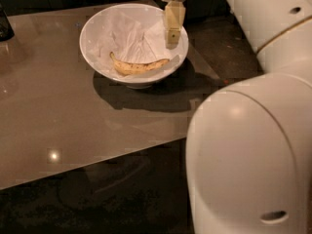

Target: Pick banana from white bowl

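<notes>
Hovering tool [172, 41], seemingly clear of banana [139, 67], over white bowl [87, 40].

The hand [172, 41], over the white bowl's [91, 35] right rim, is cropped at top. The arm [243, 155] hides the desk's [58, 121] near right corner; far left, a dark object [5, 26] is cut off.

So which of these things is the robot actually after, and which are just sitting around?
For the job: banana, lying in the white bowl; gripper, over the bowl's right side.
Just lying about: crumpled paper lining the bowl; dark object on the table, far left.
</notes>
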You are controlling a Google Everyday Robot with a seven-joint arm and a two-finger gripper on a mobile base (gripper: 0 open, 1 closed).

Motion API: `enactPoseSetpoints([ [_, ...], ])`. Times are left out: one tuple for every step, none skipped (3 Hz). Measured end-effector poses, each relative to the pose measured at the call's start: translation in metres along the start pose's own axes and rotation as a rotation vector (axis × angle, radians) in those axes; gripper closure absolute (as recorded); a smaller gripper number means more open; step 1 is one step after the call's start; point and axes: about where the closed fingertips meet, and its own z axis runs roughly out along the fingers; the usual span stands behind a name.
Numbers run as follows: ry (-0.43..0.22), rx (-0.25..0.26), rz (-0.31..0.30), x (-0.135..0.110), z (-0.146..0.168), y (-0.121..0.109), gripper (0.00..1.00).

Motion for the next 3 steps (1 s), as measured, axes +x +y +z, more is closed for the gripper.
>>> enactPoseSetpoints([
  [0.005,-0.025,-0.018,-0.010,0.023,-0.009,0.13],
  [0.007,-0.037,-0.028,-0.015,0.036,-0.015,0.13],
  [-0.005,-0.004,-0.028,-0.019,0.039,-0.025,0.00],
])
